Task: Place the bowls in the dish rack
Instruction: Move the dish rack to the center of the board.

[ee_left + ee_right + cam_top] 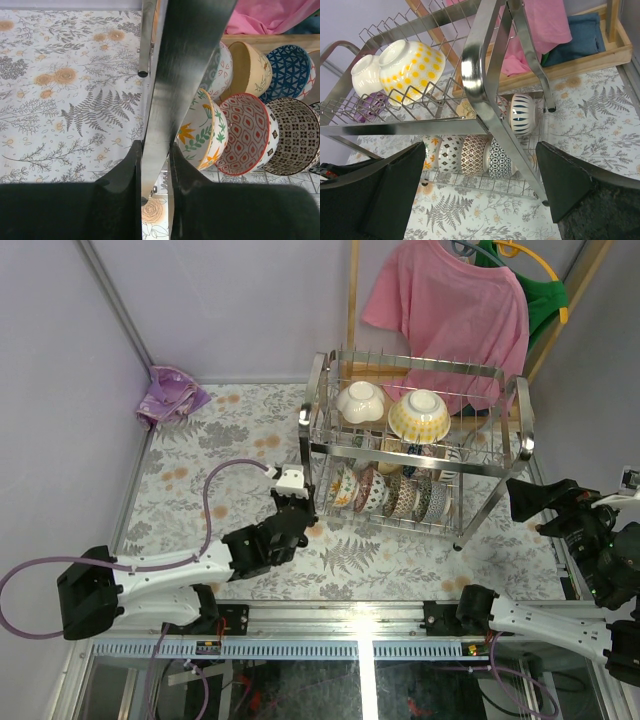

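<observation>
Dish rack (420, 364): two-tier steel wire, standing on the table (230, 440), long axis running left to right between both arms.
Bowls (419, 412): two upturned on its upper tier, a row on edge in its lower tier.
Left gripper (154, 155): pinching its left front post.
Right gripper (481, 150): spread wide, astride its right end frame, apparently not touching.
Judgement: only the left arm has a hold.
</observation>
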